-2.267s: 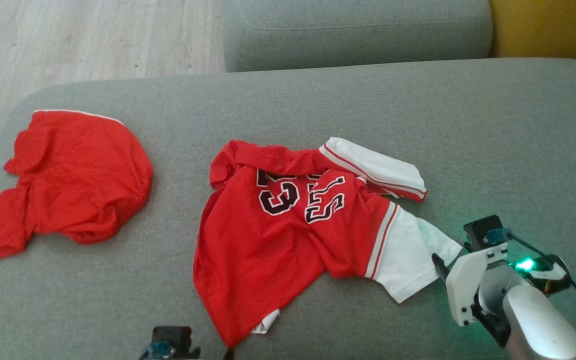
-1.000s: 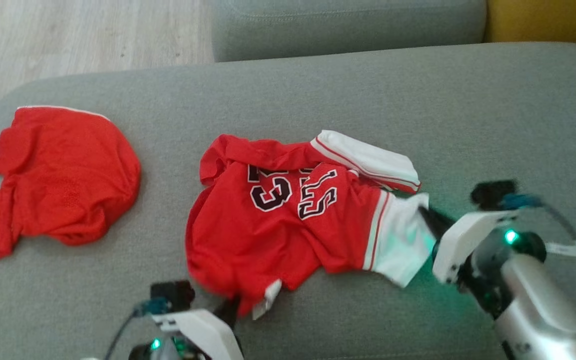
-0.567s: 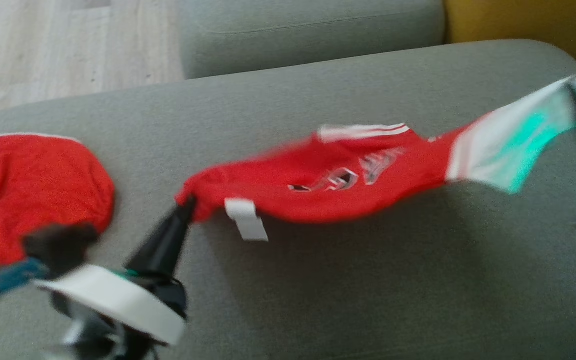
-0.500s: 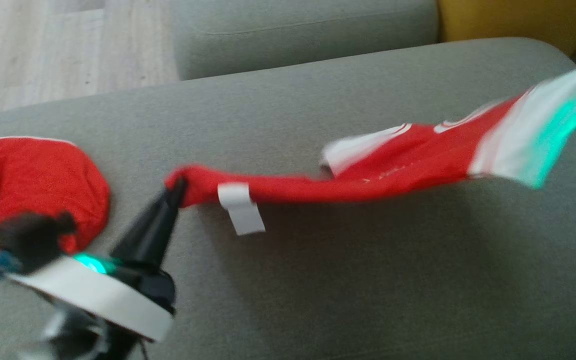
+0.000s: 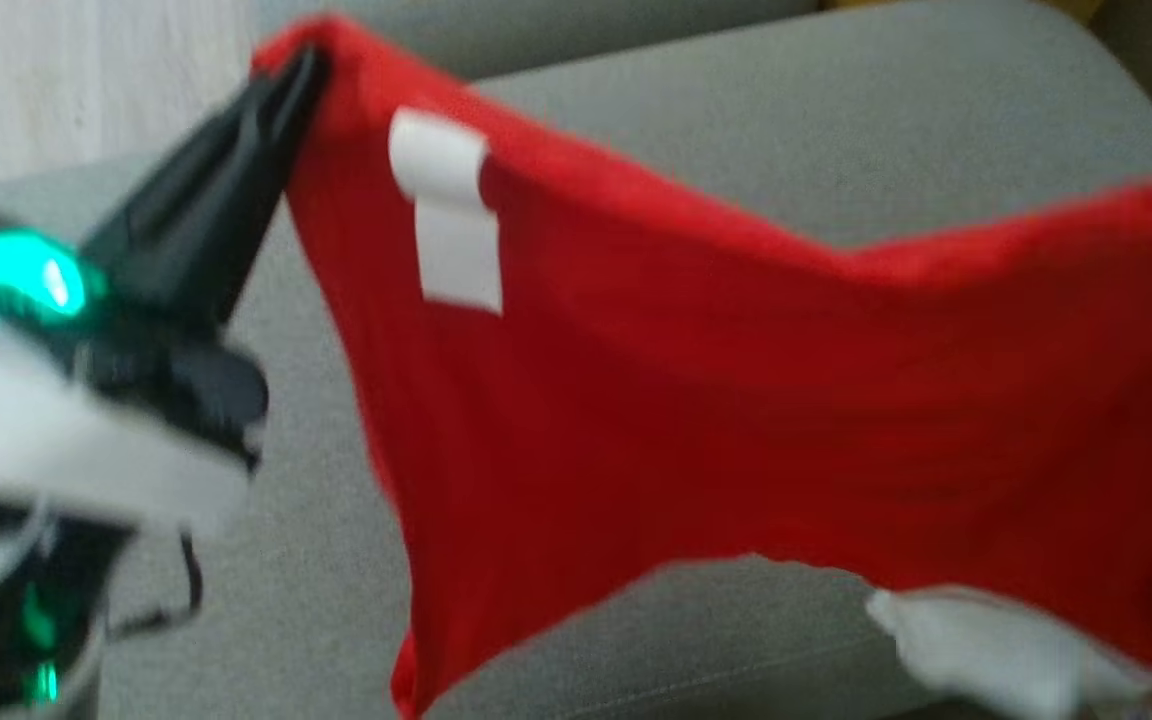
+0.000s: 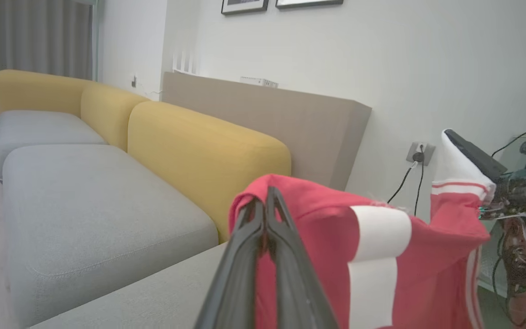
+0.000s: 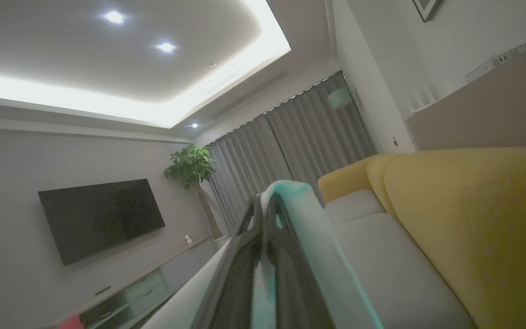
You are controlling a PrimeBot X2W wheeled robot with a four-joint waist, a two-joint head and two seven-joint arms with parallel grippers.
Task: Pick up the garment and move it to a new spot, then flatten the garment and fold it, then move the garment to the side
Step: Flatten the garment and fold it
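The garment [image 5: 716,400], a red jersey with a white label and white sleeves, hangs in the air, stretched out in front of the head camera. My left gripper [image 5: 304,65] is shut on its upper left corner, and the left wrist view shows the fingers [image 6: 286,274] pinched on red cloth [image 6: 322,237]. My right gripper [image 6: 450,135] shows far right in that view, shut on a white sleeve. In the right wrist view, my right gripper [image 7: 264,201] is clamped on pale sleeve cloth [image 7: 311,224]. Another white sleeve [image 5: 996,650] dangles at the lower right.
The grey sofa seat [image 5: 836,120] lies under and behind the hanging jersey. Yellow backrests [image 6: 199,146] stand beyond it, with a wall socket and cable [image 6: 416,157] to the right. Pale wood floor [image 5: 86,80] is at the upper left. A TV [image 7: 101,217] and plant [image 7: 190,167] stand across the room.
Both grippers have lifted the garment off the seat and pulled it apart, so it now hangs spread between them. The head camera has also shifted.
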